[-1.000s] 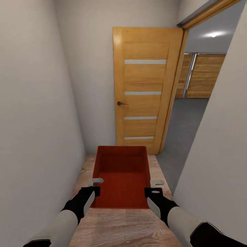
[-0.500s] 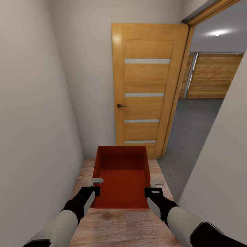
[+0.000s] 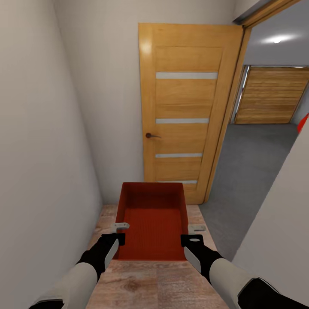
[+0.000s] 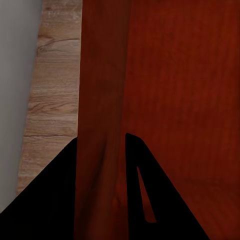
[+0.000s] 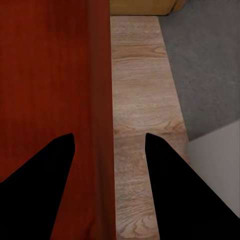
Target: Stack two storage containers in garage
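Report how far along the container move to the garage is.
Done: little that shows, though a red sliver at the wall edge inside the garage could be the other bin; I cannot tell. In hand: the left gripper and right gripper carry one red bin by its side walls toward the open door. Left: enter onto the grey floor and stack.

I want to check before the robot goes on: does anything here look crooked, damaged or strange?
Nothing stands out. The storage container sits level and empty between the left gripper and right gripper, one on each side wall. The wooden door stands open beside the doorway, with the grey floor beyond. A small red shape at the right edge is too cropped to identify.
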Tool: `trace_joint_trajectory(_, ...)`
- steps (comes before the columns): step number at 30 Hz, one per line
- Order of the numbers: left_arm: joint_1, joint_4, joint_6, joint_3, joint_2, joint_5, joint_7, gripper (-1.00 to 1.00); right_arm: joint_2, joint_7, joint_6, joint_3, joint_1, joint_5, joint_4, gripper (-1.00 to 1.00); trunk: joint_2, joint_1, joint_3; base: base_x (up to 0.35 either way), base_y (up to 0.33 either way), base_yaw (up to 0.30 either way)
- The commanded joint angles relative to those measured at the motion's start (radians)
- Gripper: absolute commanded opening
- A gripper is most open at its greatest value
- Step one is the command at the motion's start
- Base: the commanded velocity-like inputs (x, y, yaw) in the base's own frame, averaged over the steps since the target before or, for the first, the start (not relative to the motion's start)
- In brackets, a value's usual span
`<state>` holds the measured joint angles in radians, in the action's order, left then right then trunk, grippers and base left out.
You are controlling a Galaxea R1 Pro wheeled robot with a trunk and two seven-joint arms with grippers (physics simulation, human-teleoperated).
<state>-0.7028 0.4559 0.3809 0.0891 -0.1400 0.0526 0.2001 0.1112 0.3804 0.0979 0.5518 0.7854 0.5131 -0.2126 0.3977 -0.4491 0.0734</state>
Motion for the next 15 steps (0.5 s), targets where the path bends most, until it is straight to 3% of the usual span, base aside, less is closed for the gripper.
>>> trace_joint_trajectory(1, 0.000, 0.001, 0.010, 0.009, 0.008, 0.029, 0.005, -1.00, -0.001, 0.002, 0.006, -0.023, 0.002, -0.007, -0.031, -1.00, 0.002, -0.001, 0.002, 0.098, 0.000, 0.000)
trace_joint_trajectory(11, 0.000, 0.003, 0.011, 0.012, 0.008, 0.029, 0.007, -1.00, -0.002, 0.002, 0.006, -0.023, 0.002, -0.007, -0.031, -1.00, 0.002, -0.001, 0.002, 0.018, 0.000, -0.002)
trace_joint_trajectory(15, 0.000, 0.002, 0.011, 0.011, 0.008, 0.029, 0.006, -1.00, -0.001, 0.002, 0.006, -0.023, 0.002, -0.007, -0.031, -1.00, 0.002, -0.001, 0.002, 0.001, 0.000, -0.129)
